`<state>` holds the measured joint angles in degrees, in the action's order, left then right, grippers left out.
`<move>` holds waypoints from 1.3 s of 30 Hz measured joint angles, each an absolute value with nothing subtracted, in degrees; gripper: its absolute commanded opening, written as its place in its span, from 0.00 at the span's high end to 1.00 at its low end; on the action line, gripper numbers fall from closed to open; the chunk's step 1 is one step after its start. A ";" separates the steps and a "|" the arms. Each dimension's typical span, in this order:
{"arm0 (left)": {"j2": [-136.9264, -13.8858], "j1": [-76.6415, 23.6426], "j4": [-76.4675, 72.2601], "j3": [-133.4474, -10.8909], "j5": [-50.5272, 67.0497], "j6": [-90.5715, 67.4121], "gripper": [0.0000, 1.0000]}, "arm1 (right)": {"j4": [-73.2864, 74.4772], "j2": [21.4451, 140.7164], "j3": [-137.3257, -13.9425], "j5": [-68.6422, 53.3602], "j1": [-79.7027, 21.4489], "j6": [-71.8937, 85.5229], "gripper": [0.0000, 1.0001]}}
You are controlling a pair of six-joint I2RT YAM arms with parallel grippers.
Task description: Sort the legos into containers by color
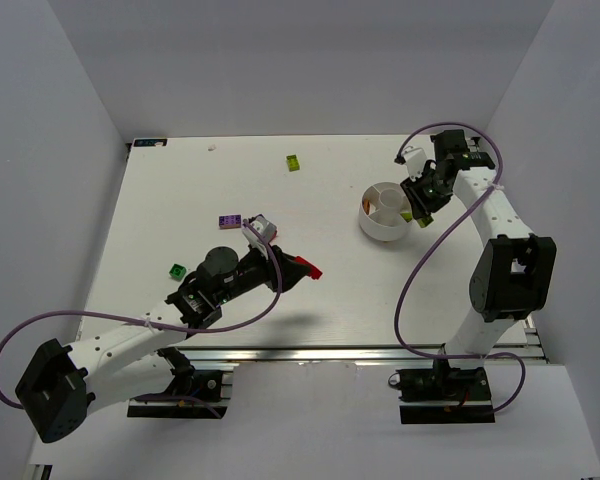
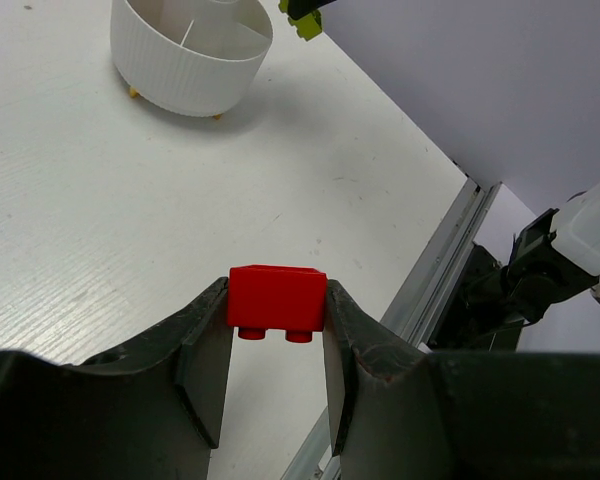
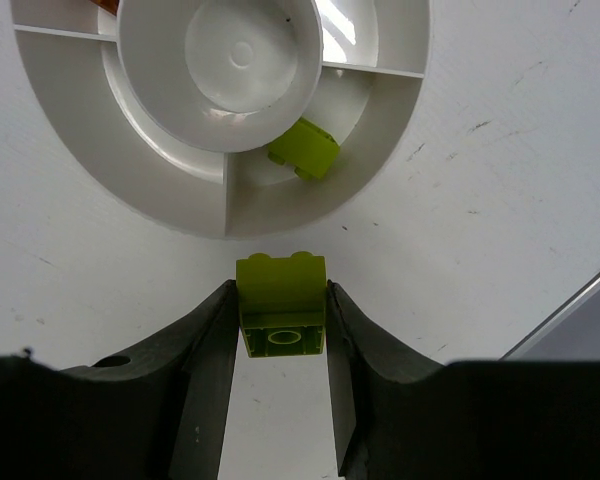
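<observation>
My left gripper is shut on a red lego, held above the table near the front edge, well left of the white divided bowl. My right gripper is shut on a yellow-green lego, just outside the bowl's right rim. Another yellow-green lego lies in a wedge compartment. An orange lego shows in another wedge. The central cup holds nothing. Loose on the table are a yellow-green lego, a purple lego and a green lego.
The bowl also shows far ahead in the left wrist view. White walls close in the table at the back and both sides. The metal rail runs along the front edge, close to my left gripper.
</observation>
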<state>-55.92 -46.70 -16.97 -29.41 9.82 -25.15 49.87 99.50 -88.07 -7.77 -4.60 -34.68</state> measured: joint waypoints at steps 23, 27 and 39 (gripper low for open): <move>-55.11 -46.70 -18.20 -28.84 8.86 -27.07 1.00 | 44.58 99.48 -87.74 -30.79 5.04 -35.79 1.00; -54.76 -46.70 -18.24 -28.58 8.73 -27.55 1.00 | 39.68 99.55 -87.24 -36.47 8.64 -33.26 1.00; -55.05 -46.70 -18.22 -28.58 7.88 -29.06 1.00 | 27.16 102.94 -83.70 -37.08 7.86 -7.57 1.00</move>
<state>-55.05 -46.70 -18.22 -28.58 7.88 -29.06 27.16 102.94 -83.70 -37.08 7.86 -7.57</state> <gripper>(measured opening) 0.467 0.420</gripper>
